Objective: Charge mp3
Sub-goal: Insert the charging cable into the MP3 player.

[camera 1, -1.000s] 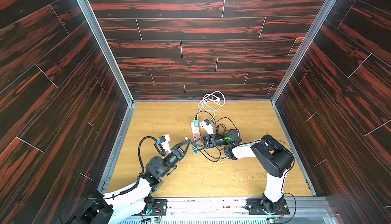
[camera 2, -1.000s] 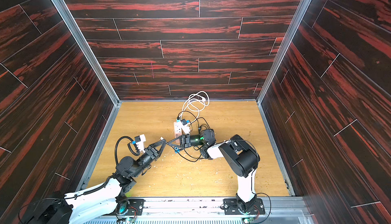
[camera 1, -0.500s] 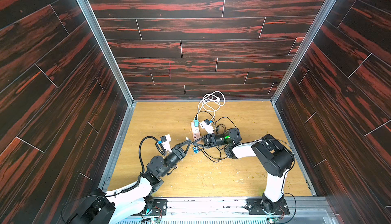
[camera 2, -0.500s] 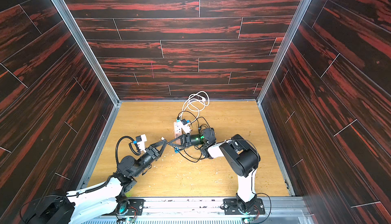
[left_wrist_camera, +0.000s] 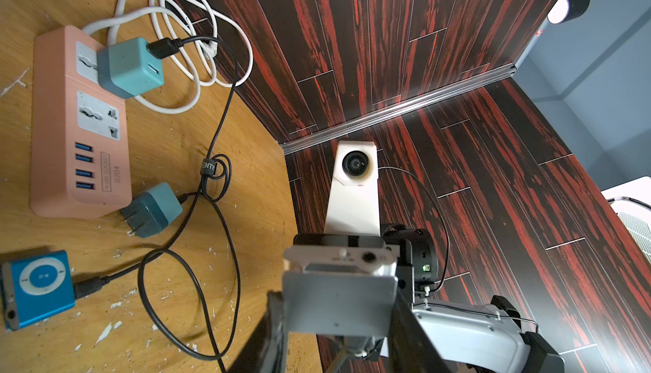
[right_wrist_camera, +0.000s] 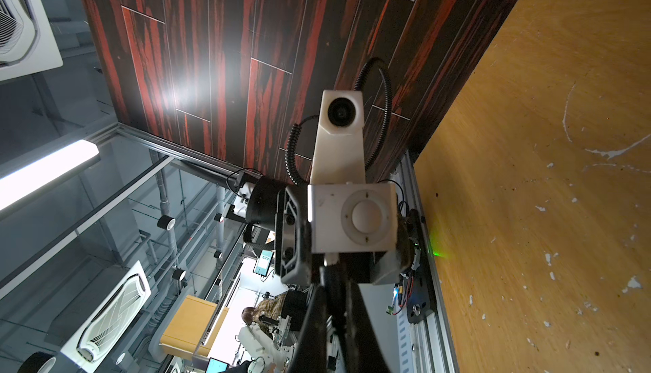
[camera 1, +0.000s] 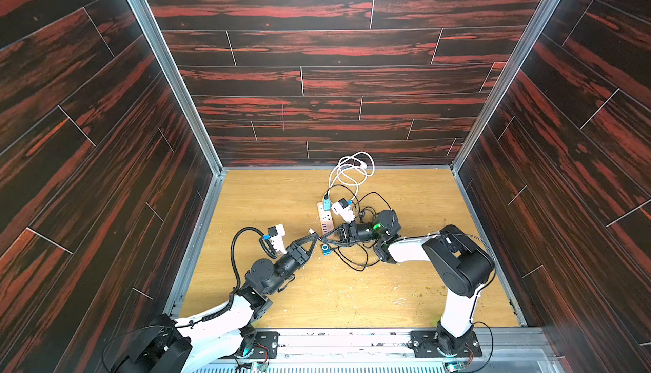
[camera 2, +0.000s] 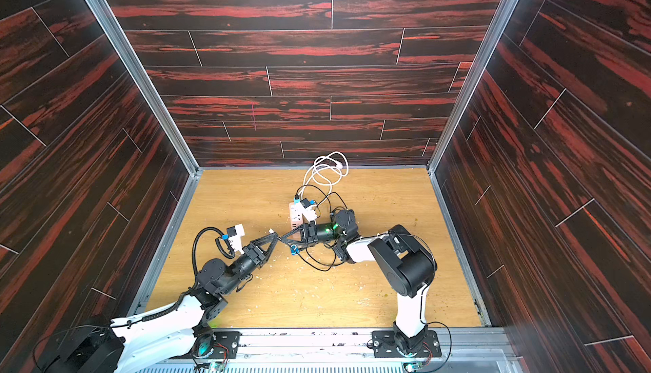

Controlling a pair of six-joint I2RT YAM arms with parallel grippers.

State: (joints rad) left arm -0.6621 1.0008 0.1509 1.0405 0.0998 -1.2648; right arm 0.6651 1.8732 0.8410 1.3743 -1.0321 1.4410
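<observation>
The left arm (camera 1: 271, 272) reaches low from the near left corner, its forearm stretched toward the middle of the table (camera 1: 405, 283); the left end effector (camera 1: 313, 238) is partly closed, its fingers (left_wrist_camera: 276, 318) clamping a white mp3 player (left_wrist_camera: 340, 297) by its two sides, held clear of the wood. The right arm (camera 1: 458, 265) rises from its base, folds at the elbow and runs low across toward the left; the right end effector (right_wrist_camera: 333, 283) has its jaws pressed together and its tip meets the lower edge of the white player, though what it pinches there I cannot tell. In both top views the two tips meet nose to nose, just on the near side of the pink power strip (left_wrist_camera: 56, 124). A blue mp3 player (left_wrist_camera: 38, 286) lies flat on the table just beside that meeting point, with a black cable (left_wrist_camera: 225, 107) plugged into it; a teal charger (left_wrist_camera: 130, 66) sits in the strip, and a second teal charger (left_wrist_camera: 153, 209) lies loose by the strip's end.
</observation>
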